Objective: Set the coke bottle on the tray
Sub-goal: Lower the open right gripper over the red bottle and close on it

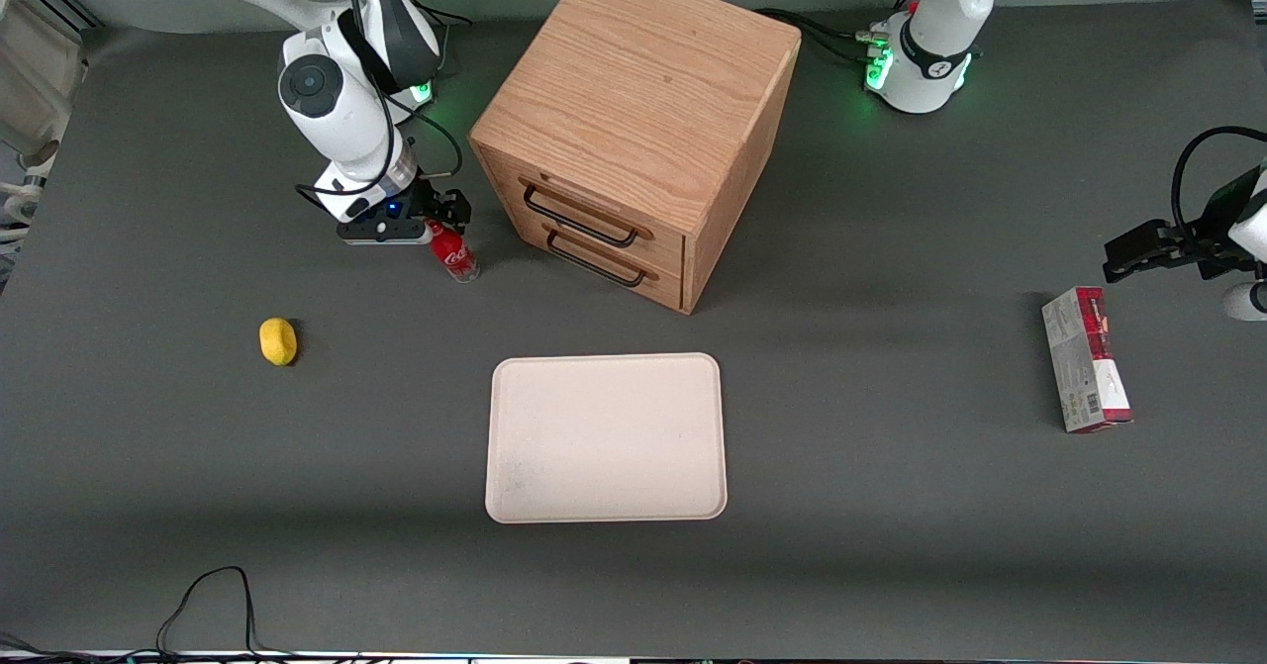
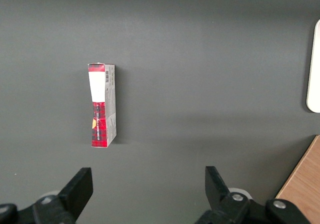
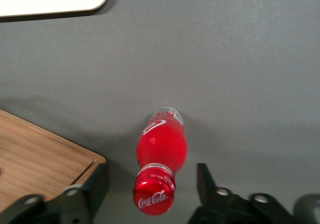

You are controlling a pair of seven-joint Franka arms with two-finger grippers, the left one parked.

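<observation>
None done: coke bottle (image 3: 161, 156) stands on the table beside the wooden cabinet (image 1: 633, 120), well apart from the tray (image 1: 606, 437).
Gripper (image 3: 150, 186): fingers spread, straddling the cap, gripping nothing.
Left: grasp, lift, carry.

Front view high overhead, wrist views close, downward

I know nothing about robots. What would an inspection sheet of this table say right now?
Surface: dark grey mat.
Job's things: coke bottle upright on the mat, in front of the drawers; tray nearer the camera, nothing on it.
Clutter: wooden drawer cabinet; lemon; carton toward the parked arm's end.
Grippers: gripper open, fingers either side of the bottle cap.
Cables: black cable at the near edge.
Surroundings: pale objects past the table's left edge.
</observation>
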